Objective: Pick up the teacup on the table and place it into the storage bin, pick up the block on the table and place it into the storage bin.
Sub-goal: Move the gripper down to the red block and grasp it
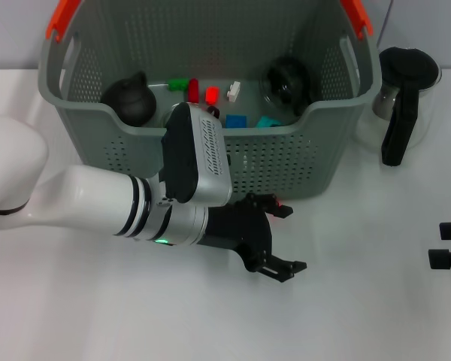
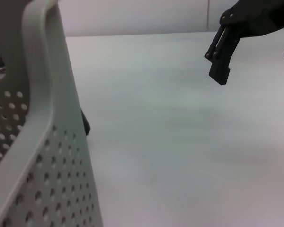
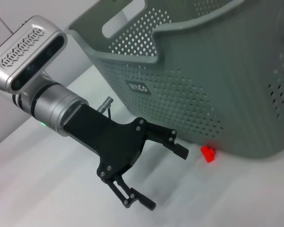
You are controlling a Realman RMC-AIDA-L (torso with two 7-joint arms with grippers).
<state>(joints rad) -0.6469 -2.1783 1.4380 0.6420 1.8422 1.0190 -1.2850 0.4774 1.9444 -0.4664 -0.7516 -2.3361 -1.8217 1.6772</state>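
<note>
**Left hand open on the tabletop, red block lying against the bin wall**

The storage bin (image 1: 210,154) stands at the back of the white tabletop (image 1: 346,301); on its front wall sits a small dark label (image 3: 137,88) with pale lettering too blurred to read; its handle ends are orange-red. The left hand (image 1: 279,241) is low over the tabletop just in front of the bin, its fingers (image 3: 177,146) spread wide with nothing between them; a small red block (image 3: 208,153) lies on the tabletop at the foot of the bin's front wall, just beyond the hand's upper finger and apart from it. Inside the bin lie a dark round teapot (image 1: 128,99), a dark cup-like thing (image 1: 287,83) and several small coloured blocks (image 1: 211,95); which of these is the teacup cannot be told. A glass jug with a black handle (image 1: 402,101) stands just beside the bin on its right. The right hand (image 1: 449,244) shows only at the frame edge, well apart from the bin; it is open.
</note>
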